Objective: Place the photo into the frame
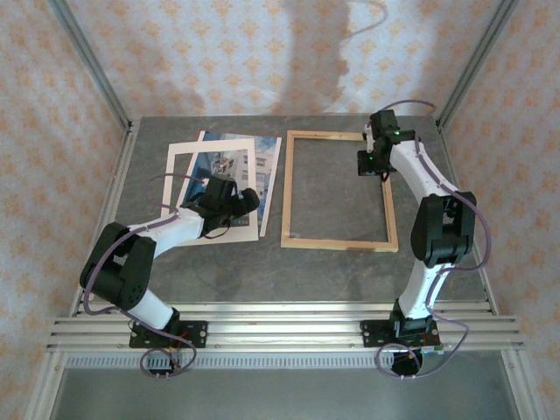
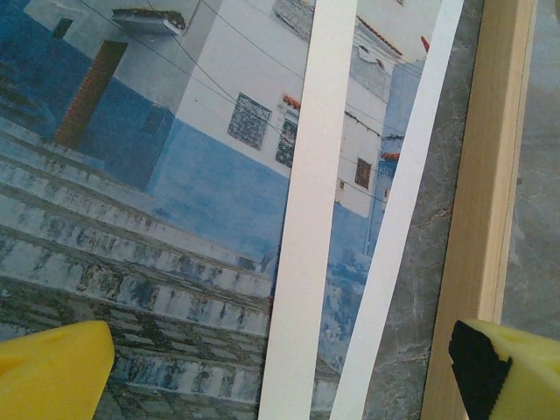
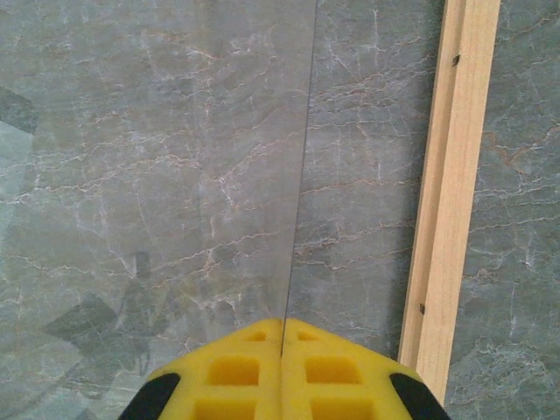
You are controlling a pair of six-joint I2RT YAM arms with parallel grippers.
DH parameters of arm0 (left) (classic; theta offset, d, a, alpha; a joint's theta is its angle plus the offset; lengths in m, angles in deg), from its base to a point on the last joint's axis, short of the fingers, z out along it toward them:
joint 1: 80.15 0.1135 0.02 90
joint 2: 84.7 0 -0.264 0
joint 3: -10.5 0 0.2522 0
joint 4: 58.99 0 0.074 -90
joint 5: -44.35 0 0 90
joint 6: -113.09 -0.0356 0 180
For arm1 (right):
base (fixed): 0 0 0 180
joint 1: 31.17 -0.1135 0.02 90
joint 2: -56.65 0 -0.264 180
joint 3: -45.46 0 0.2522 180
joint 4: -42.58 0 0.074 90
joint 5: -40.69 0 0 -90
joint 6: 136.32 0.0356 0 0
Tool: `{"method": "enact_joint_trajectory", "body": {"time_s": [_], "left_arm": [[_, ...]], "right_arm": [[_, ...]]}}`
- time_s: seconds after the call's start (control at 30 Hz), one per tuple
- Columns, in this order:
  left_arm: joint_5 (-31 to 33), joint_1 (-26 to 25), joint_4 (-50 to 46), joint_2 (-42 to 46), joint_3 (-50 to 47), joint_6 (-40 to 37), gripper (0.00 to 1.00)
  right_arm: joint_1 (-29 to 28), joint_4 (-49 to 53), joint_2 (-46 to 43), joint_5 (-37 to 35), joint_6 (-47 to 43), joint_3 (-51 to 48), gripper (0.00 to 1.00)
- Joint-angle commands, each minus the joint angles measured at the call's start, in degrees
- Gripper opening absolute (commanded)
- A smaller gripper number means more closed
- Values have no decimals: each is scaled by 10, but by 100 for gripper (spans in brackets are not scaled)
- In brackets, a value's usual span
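Left gripper (image 1: pixel 248 199): fingers spread wide, empty, poised over the photo (image 2: pixel 175 175). The photo lies face-up under the cream mat (image 1: pixel 179 153), just left of the frame (image 1: pixel 337 242), not yet inside. Right gripper (image 3: pixel 282 337): pinched shut by the frame's right rail, possibly on a clear pane's edge. Insertion wholly outstanding.

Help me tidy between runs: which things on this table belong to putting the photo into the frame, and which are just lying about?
For the job:
- photo
- frame
- clear sheet, apparently pinched at its edge by the right gripper
- left gripper, open over the photo
- cream mat, resting on the photo

Lying about:
- nothing
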Motion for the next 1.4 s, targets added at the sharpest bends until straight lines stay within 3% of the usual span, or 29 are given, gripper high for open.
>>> {"method": "enact_joint_trajectory", "body": {"time_s": [0.0, 1.37], "left_arm": [[-3, -1, 8, -9, 6, 5, 100], [-3, -2, 6, -7, 11, 2, 100]], "right_arm": [[8, -1, -7, -12, -6, 7, 0], [9, -31, -42, -19, 34, -39, 0]]}}
